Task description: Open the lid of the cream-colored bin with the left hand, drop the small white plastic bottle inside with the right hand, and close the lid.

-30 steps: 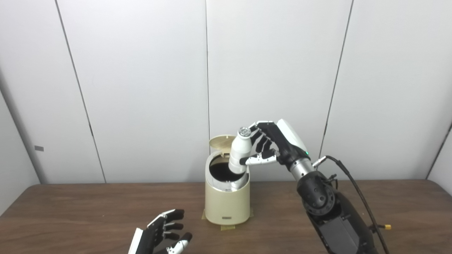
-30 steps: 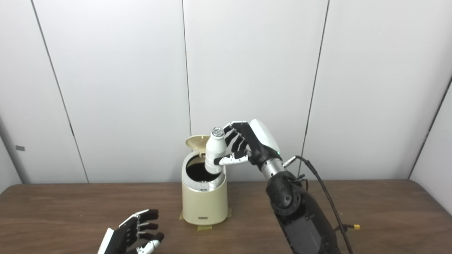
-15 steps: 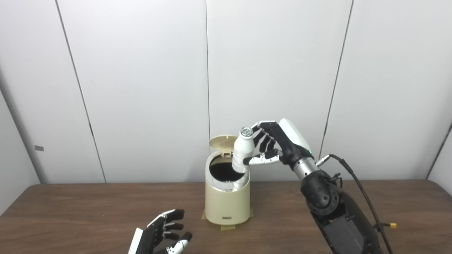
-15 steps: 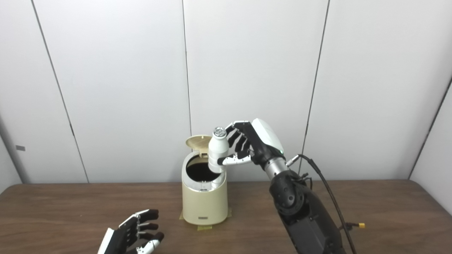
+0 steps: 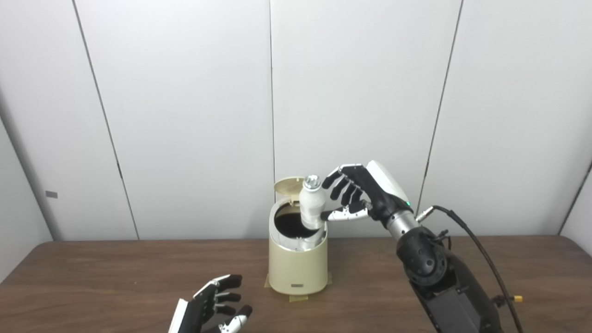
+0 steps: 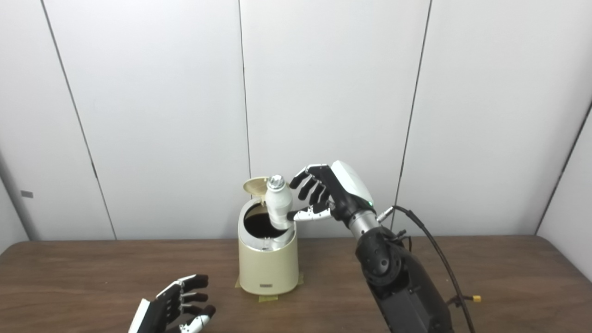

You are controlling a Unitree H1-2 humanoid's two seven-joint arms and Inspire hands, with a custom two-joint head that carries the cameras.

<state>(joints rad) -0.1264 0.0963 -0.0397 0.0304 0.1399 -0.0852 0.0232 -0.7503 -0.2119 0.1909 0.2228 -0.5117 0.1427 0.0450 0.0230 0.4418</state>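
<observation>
White wall panels stand behind a dark wooden counter (image 5: 115, 273). On it, near the middle, sits the bin (image 5: 297, 270), cream-coloured and round, with strips of tape (image 5: 298, 298) showing under its base. Its lid (image 5: 287, 185) is up, hinged at the back and tilted toward the wall, so the dark opening shows.

At the right rim of that opening is the bottle (image 5: 311, 209), small and white with a silvery cap. It stands nearly upright, leaning a little to the left, with its lower end already below the rim and the rest above it. Whether its base rests on something inside cannot be told.

Just right of the bottle is the right hand (image 5: 358, 196). Its fingers (image 5: 336, 186) are spread apart and lifted off the bottle's neck and shoulder; the thumb (image 5: 340, 214) points left and its tip lies at the bottle's side, touching or almost touching. The hand does not clasp the bottle. Its dark arm rises from the lower right, with a black cable (image 5: 476, 249) looping off the wrist.

The left hand (image 5: 210, 312) lies low at the bottom edge, well apart from the bin, holding nothing, fingers loosely apart and slightly curled.
</observation>
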